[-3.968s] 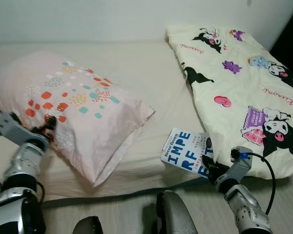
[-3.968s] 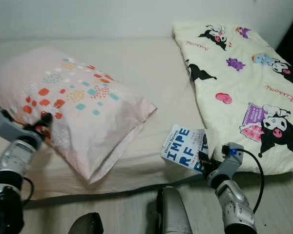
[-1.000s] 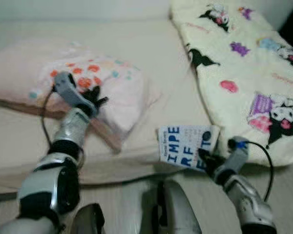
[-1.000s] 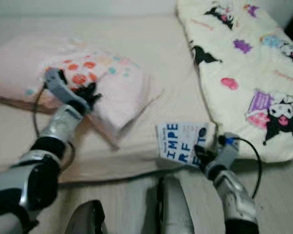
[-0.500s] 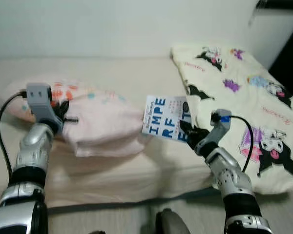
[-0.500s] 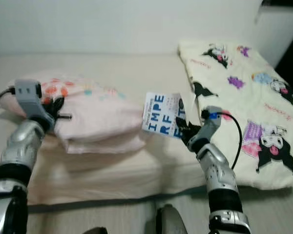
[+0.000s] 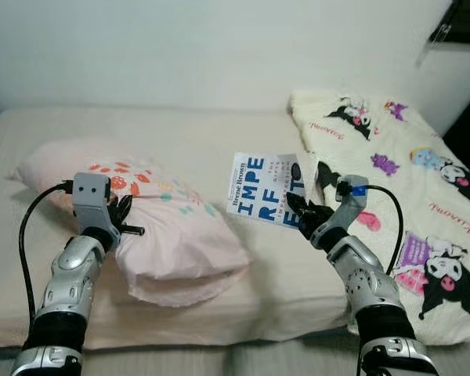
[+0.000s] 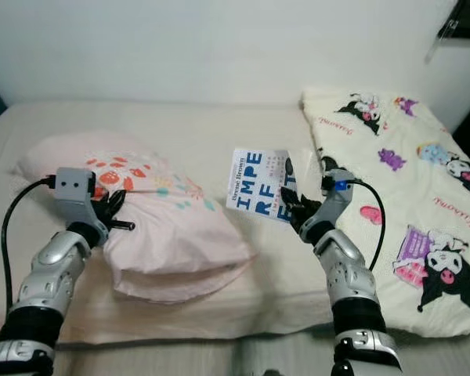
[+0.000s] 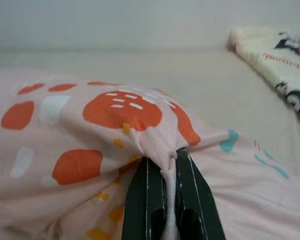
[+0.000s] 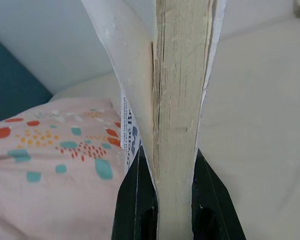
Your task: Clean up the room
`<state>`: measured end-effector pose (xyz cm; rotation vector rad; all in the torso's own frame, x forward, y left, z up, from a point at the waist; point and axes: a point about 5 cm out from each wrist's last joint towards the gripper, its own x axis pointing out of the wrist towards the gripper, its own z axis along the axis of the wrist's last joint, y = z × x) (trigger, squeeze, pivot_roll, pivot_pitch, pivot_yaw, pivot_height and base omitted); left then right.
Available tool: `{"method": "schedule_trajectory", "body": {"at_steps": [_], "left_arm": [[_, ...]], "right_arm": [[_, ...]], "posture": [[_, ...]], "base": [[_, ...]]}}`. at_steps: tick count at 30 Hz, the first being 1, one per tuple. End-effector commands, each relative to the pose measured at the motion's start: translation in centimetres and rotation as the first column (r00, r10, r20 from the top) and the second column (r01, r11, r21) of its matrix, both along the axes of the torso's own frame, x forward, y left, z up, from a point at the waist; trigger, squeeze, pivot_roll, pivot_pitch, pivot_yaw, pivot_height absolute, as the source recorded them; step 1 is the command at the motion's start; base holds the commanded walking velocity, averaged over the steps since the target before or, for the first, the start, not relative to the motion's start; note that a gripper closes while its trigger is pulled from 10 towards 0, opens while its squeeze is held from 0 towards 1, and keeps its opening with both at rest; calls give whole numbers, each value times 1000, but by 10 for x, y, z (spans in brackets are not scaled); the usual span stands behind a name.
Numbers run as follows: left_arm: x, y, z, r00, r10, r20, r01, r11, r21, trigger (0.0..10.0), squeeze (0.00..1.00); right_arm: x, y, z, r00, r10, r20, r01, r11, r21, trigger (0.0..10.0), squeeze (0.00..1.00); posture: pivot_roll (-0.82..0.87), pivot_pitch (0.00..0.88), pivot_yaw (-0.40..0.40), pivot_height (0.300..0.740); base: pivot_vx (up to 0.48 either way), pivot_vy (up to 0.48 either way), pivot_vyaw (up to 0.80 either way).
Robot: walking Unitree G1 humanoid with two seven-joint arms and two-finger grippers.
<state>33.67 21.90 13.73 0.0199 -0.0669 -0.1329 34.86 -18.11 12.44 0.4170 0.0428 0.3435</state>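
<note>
Tidying looks midway: the left gripper pinches a fold of the spotted pink pillow on the bed, while the right gripper clamps a paperback book held above the mattress, neither yet put away.

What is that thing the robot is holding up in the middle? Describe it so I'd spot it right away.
Look at the beige bed, between the pink spotted pillow and the cartoon blanket. Held upright above it by the right gripper is a book: white cover, big blue letters, the only printed thing there.
</note>
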Motion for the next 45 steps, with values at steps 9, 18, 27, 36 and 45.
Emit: {"method": "schedule_trajectory", "body": {"at_steps": [9,18,27,36,45], "left_arm": [[3,-37,-2,998,-68,18,68,998,2,10000,0],[22,-52,26,992,-95,88,94,995,19,10000,0],[27,-65,30,987,-127,99,126,992,18,10000,0],[29,-81,39,976,-177,128,177,984,17,10000,0],[33,-93,48,967,-203,152,204,979,14,10000,0]], "right_arm": [[3,1,-2,999,-35,22,36,999,-13,10000,0],[8,9,2,998,-35,46,35,999,-4,10000,0],[10,7,4,995,-67,67,66,998,13,10000,0],[11,4,9,993,-80,83,79,997,20,10000,0],[11,4,10,992,-87,95,85,996,25,10000,0]], "posture": [[-7,0,-42,740],[-6,0,-36,740],[-19,0,-26,740],[-20,0,-25,740],[-23,0,-20,740]], "base": [[0,124,0],[0,458,-134],[0,461,-444],[0,461,0],[0,461,0]]}}
